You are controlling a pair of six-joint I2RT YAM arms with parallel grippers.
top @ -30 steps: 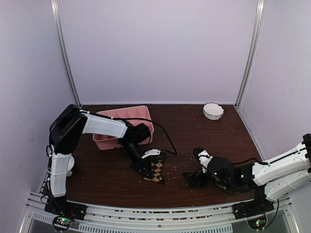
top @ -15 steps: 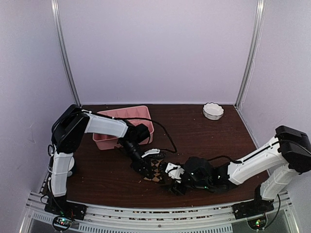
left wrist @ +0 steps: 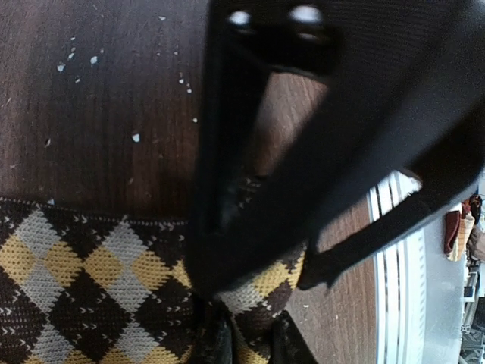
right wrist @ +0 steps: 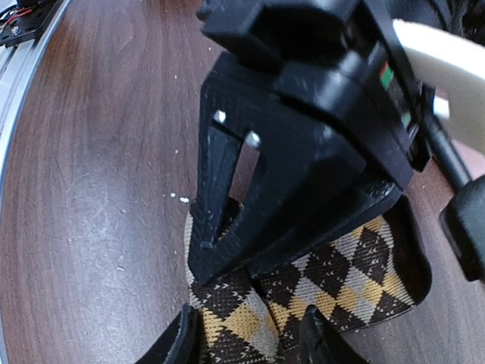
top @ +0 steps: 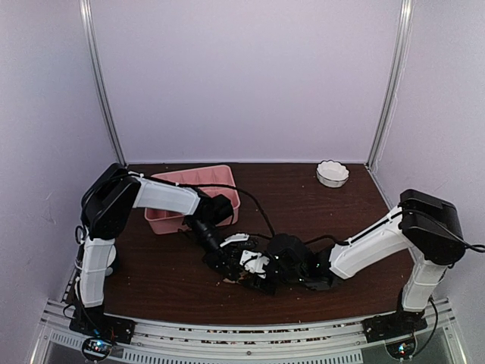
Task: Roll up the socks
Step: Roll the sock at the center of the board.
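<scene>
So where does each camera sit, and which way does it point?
Top external: fixed high behind the arm bases, looking down on the table, pink tray and white bowl; left arm and right arm show.
Left wrist: on the left arm, looking closely down at the checkered sock; left hand at the bottom edge.
Right wrist: on the right arm, looking down at that sock; right hand at the bottom, left hand ahead.
Shared: both wrist views show the checkered sock.

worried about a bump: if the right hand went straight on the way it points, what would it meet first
The checkered sock, now between its fingers; right behind it the left hand, though depth is unclear.
</scene>
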